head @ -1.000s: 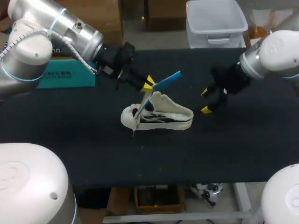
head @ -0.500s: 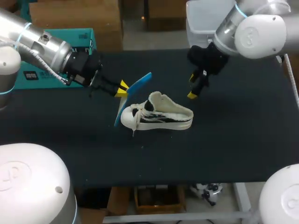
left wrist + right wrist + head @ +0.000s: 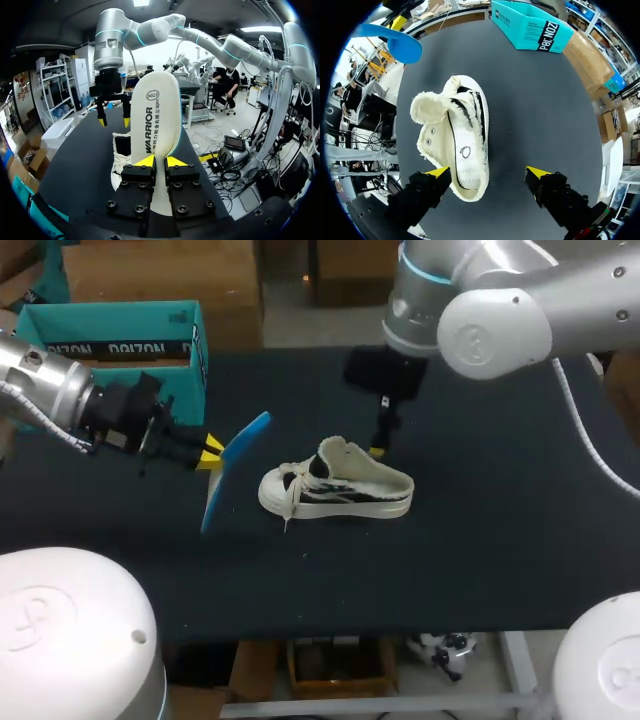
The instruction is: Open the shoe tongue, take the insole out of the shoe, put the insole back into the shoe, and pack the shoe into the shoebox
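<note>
Yellow tips of the left gripper (image 3: 159,161) are clamped on the middle part of the insole (image 3: 155,115), which slants down beside the toe of the white shoe (image 3: 340,490), blue face showing from above. The right gripper (image 3: 488,172) hangs over the shoe's heel end, fingers spread wide. The shoe lies mid-table on the black table (image 3: 480,540). The teal shoebox (image 3: 110,335) stands at the far left corner.

Table (image 3: 500,540) bare right of shoe (image 3: 340,492), right tool (image 3: 489,173) just behind it, insole (image 3: 228,468) left
</note>
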`<action>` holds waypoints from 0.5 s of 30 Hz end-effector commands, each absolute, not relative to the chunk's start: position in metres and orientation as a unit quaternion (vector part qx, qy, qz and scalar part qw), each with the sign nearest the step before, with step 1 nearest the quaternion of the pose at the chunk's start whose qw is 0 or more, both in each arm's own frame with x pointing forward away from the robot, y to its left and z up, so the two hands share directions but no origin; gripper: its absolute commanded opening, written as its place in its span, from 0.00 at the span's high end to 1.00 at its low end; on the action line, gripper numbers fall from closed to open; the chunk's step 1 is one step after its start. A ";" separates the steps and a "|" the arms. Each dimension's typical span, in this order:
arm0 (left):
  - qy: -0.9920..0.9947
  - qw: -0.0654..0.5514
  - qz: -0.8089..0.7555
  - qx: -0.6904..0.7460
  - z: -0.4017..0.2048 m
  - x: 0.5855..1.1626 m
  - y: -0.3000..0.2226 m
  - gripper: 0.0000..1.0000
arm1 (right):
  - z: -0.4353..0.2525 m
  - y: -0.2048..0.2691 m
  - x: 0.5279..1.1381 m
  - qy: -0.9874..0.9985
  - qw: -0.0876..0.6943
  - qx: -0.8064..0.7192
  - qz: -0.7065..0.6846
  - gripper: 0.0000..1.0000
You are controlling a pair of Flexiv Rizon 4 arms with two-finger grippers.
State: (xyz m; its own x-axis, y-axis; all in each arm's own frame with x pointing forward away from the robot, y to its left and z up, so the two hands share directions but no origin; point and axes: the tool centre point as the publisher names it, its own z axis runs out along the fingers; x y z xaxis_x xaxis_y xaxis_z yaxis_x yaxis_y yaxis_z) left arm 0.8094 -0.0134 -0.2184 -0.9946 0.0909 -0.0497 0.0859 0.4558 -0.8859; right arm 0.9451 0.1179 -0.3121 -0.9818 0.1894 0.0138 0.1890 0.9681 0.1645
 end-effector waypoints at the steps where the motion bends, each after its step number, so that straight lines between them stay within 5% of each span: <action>1: -0.852 -0.021 0.522 -0.033 -0.221 0.798 0.000 1.00 | -0.318 0.130 0.941 0.995 -0.002 0.094 0.035 0.00; 15: -0.855 -0.020 0.518 -0.008 -0.235 0.792 0.022 1.00 | -0.333 0.161 0.940 0.997 -0.011 0.077 0.017 0.00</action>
State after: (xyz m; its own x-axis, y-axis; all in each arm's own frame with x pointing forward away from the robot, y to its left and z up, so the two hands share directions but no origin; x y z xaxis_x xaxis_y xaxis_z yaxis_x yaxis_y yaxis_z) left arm 0.7959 0.0199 -0.2342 -0.9994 0.0064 -0.0349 0.0339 0.4666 -0.8838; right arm 0.9364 0.1535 -0.3302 -0.9882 0.1521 0.0175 0.1531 0.9844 0.0868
